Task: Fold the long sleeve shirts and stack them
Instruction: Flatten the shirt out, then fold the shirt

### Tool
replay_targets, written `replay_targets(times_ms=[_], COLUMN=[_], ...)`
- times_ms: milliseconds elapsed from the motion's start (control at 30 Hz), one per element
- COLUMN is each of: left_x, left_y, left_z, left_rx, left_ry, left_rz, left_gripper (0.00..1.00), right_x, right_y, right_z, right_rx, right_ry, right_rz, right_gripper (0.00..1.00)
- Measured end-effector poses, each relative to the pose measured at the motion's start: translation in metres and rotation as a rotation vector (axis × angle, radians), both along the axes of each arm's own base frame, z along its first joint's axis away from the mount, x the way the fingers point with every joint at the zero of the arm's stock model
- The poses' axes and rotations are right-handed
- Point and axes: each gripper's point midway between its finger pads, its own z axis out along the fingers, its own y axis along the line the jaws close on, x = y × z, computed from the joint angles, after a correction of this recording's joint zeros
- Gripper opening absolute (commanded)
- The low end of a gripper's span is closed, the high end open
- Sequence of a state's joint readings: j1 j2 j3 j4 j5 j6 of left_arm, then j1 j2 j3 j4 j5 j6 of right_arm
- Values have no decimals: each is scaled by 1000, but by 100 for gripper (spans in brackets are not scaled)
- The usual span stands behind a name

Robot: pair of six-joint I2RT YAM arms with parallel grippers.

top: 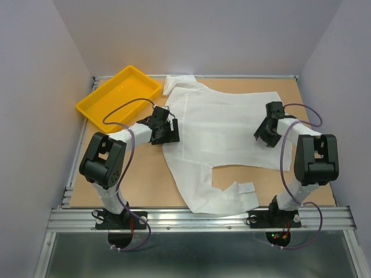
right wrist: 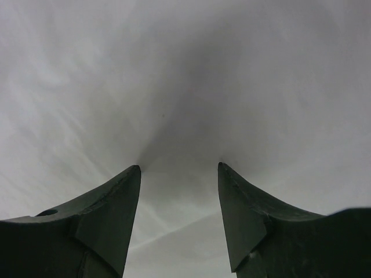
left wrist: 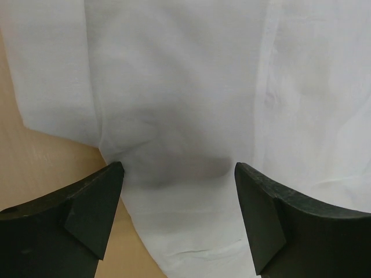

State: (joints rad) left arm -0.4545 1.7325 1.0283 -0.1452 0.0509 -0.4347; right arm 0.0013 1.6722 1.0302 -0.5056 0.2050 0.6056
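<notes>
A white long sleeve shirt (top: pixel 217 130) lies spread flat across the middle of the table, one sleeve curling toward the near edge. My left gripper (top: pixel 166 134) is open and low over the shirt's left edge. In the left wrist view the white fabric (left wrist: pixel 191 98) fills the gap between its fingers, with bare table at the lower left. My right gripper (top: pixel 265 134) is open and pressed down on the shirt's right part. The right wrist view shows only white fabric (right wrist: pixel 179 87) between its fingertips.
A yellow plastic tray (top: pixel 119 95) sits tilted at the far left corner. Brown tabletop (top: pixel 145 179) shows to the left of the shirt and at the right edge (top: pixel 324 191). Grey walls close in the table on three sides.
</notes>
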Motion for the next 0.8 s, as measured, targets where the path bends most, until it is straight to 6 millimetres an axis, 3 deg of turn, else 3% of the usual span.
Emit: replay_targets(times_ms=[67, 300, 433, 633, 800], left_x=[0, 1, 2, -5, -21], left_y=[0, 2, 3, 9, 22], left_z=[0, -1, -2, 0, 31], left_rx=[1, 7, 18, 41, 33], left_ry=[0, -4, -5, 19, -8], left_rz=[1, 15, 25, 31, 65], left_gripper=[89, 89, 89, 96, 95], right_x=[6, 54, 66, 62, 36], right_y=[-7, -27, -33, -37, -54], right_z=[-11, -7, -7, 5, 45], right_rx=[-4, -20, -24, -32, -11], right_ry=[19, -52, -72, -99, -188], right_rz=[-30, -89, -101, -100, -151], right_gripper=[61, 61, 61, 66, 79])
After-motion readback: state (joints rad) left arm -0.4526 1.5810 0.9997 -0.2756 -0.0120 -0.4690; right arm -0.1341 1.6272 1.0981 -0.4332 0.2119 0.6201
